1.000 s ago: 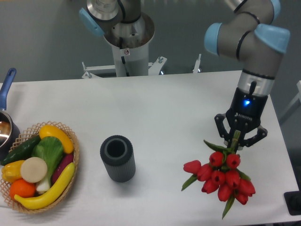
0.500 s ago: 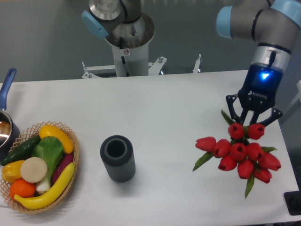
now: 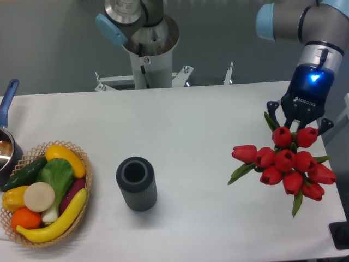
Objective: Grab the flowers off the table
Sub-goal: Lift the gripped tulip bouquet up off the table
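Basket: a woven wicker basket (image 3: 84,188) of mixed fruit and vegetables sits at the tabletop's front left corner.
Cylinder: a dark grey ribbed cylinder (image 3: 136,183) stands upright, front of centre.
Flowers: the bunch of red tulips with green stems and leaves (image 3: 288,162) hangs by the right edge, blooms toward the camera, lifted off the white matte tabletop (image 3: 180,120).
Gripper: the black two-finger gripper (image 3: 297,126) has its fingers clamped on the stems.
Pot: a blue-handled metal pot (image 3: 6,136) sits at the left edge.
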Tool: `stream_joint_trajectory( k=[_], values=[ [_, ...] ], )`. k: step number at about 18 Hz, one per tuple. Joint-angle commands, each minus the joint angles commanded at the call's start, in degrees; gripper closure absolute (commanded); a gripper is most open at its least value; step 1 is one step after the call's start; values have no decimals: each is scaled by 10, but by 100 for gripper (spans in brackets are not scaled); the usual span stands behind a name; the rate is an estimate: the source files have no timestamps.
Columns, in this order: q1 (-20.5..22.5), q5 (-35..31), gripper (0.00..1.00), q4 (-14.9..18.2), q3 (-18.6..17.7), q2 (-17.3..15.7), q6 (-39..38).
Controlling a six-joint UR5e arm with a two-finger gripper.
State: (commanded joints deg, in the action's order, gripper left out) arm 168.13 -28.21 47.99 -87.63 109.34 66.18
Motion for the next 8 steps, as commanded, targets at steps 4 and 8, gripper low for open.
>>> stream_joint_trajectory(
  k=[4,8],
  values=[
    [4,6,87,1,-1,0,0],
    [5,20,87,1,-2,0,0]
  ],
)
